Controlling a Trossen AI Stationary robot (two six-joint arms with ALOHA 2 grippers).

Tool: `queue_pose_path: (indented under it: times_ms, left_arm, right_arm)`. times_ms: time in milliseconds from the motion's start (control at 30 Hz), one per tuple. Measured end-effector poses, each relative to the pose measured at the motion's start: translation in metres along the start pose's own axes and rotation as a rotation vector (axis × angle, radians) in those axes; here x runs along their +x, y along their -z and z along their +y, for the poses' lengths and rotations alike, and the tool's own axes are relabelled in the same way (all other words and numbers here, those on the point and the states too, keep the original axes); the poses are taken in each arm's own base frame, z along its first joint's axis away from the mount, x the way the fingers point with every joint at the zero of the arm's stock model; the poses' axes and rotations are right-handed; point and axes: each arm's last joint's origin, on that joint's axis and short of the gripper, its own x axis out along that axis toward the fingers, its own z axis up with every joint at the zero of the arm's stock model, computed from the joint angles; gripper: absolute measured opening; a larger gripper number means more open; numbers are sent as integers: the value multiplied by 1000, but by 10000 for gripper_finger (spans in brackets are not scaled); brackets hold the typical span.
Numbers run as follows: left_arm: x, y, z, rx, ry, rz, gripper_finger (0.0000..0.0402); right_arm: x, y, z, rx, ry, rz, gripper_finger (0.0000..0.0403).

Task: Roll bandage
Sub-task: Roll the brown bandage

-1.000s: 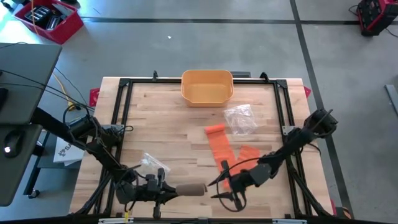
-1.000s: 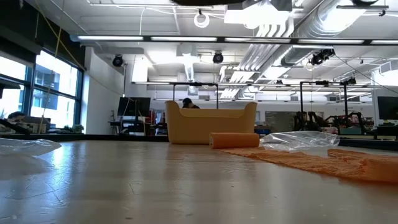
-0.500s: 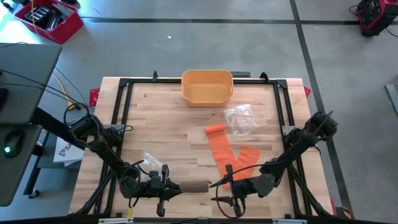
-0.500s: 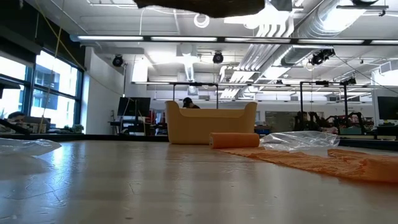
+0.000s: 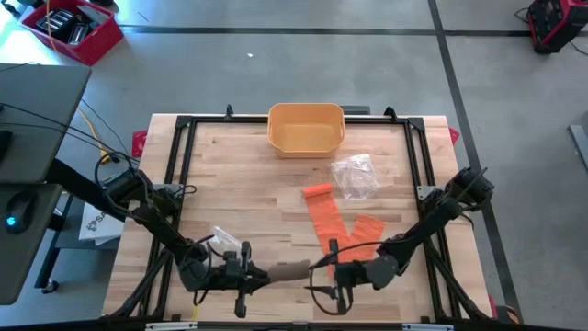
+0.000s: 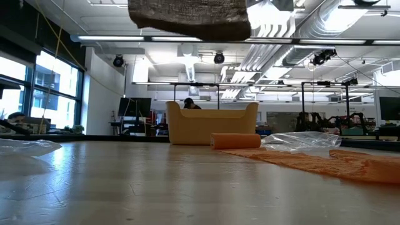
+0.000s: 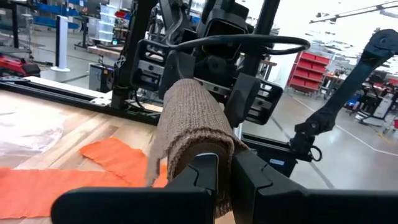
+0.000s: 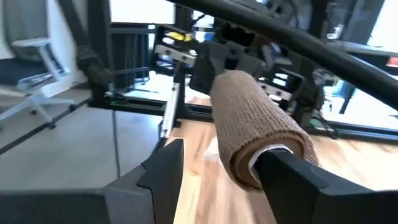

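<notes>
A brown rolled bandage (image 5: pixel 289 270) hangs in the air over the table's near edge, and shows at the top of the low view (image 6: pixel 190 15). My left gripper (image 5: pixel 246 274) is shut on its left end. My right gripper (image 5: pixel 320 269) stands open at the roll's free right end (image 8: pixel 267 152), with one finger (image 8: pixel 286 174) close beside that end and the other (image 8: pixel 163 169) well apart. An orange bandage (image 5: pixel 335 225) lies spread on the table, its rolled end (image 6: pixel 235 140) toward the far side. My left gripper holds the brown roll by its left end (image 7: pixel 202 152), coming level from the table's left, fingers along the roll. The fingers (image 7: pixel 199 180) hide the exact place of contact. The roll sticks out level beyond them, lifted clear of the table. Whether my right gripper touches the roll, I cannot tell.
A yellow bin (image 5: pixel 306 127) stands at the table's far edge. One clear plastic wrapper (image 5: pixel 356 175) lies beside the orange bandage. Another wrapper (image 5: pixel 225 241) lies near my left arm. A black frame (image 5: pixel 184 165) runs around the table top.
My left gripper has carried the brown roll a little toward the table's right and far side, still level and clear of the table. My right gripper has turned and come toward the table's left, up to the roll's free end. It has stayed open.
</notes>
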Motion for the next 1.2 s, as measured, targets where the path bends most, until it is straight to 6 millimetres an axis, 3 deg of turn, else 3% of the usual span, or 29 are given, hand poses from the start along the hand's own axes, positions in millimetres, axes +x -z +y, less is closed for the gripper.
queue_pose_path:
  times_ms: [167,400,667,933,1200]
  left_arm:
    - [0,1,0,13,9,10,12]
    - [-1,3,0,17,-3,28,23]
    - [-2,5,2,-9,-65,26,78]
    - [-12,13,-2,81,-149,67,149]
    - [-30,30,-4,120,-188,150,161]
  right_arm:
    - [5,1,-6,-2,-87,2,172]
    - [10,2,-14,3,-87,11,97]
    - [11,3,-16,-3,-82,14,15]
    - [9,-8,-28,55,-59,25,5]
    - [23,9,-59,169,-149,149,3]
